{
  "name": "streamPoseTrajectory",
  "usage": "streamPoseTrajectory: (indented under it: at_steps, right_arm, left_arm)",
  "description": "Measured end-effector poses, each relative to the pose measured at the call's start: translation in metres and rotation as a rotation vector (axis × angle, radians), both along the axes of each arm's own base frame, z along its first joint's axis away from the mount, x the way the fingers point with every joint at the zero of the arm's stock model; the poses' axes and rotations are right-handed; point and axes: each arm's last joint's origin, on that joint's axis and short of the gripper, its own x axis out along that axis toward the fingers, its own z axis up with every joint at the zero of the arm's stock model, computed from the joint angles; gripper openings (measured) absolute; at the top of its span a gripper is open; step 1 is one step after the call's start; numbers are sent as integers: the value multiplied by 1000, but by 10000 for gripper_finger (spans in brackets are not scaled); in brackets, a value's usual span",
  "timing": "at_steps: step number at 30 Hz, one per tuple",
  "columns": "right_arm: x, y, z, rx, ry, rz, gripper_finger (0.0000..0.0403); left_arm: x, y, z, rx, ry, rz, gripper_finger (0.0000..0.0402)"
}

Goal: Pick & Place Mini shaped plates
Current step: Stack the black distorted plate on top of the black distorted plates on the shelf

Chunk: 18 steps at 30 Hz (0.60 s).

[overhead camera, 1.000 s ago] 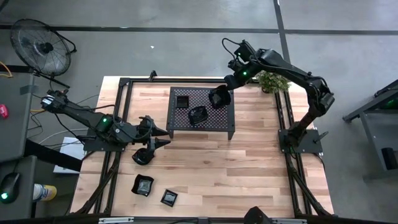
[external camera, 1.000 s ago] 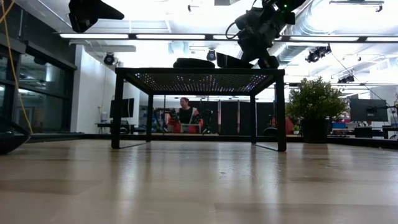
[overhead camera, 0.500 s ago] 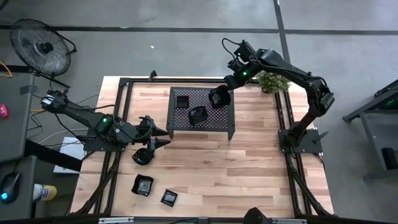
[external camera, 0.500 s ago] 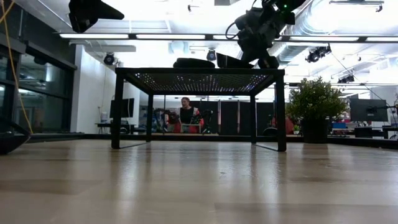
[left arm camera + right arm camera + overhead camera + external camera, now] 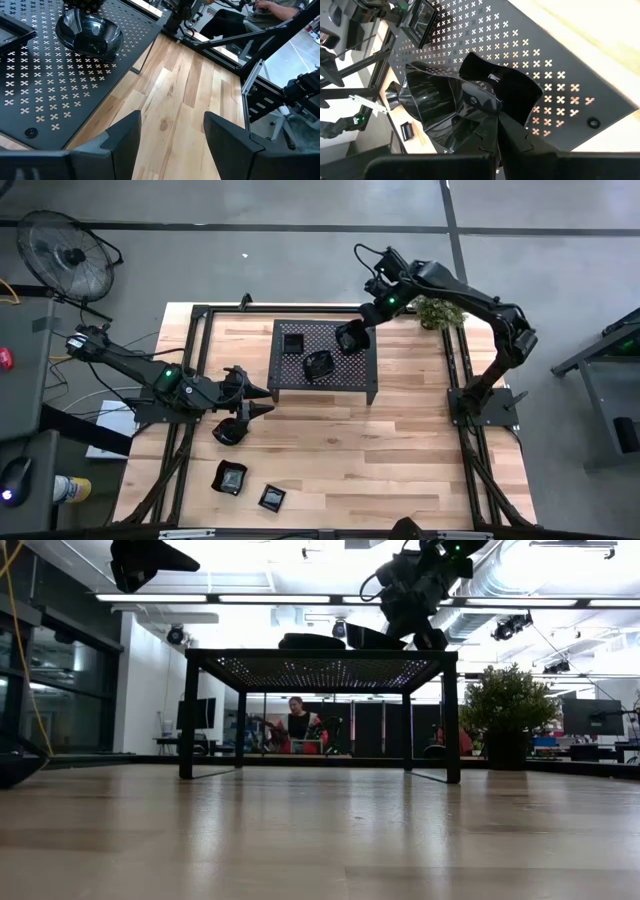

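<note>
Right gripper (image 5: 352, 338): fingers clamped on a black dish (image 5: 502, 92) above the mesh rack (image 5: 325, 380). Left gripper (image 5: 257, 400): fingers spread, empty, beside the rack.

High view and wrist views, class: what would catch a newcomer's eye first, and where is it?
The right gripper, fingers shut on a glossy black plate, hangs over the black perforated metal rack at the table's far middle. A rounded glossy black dish lies on the rack. The left gripper, fingers open, waits beside the rack.
</note>
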Motion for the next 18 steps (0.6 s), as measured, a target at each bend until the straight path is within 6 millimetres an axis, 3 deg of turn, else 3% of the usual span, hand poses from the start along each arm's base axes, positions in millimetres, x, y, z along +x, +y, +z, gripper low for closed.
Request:
streamPoseTrajectory:
  at_steps: [18]
  right_arm:
    - [0,0,-1,18,19,-44,1]
  left_arm:
    - [0,0,0,0,0,0,213]
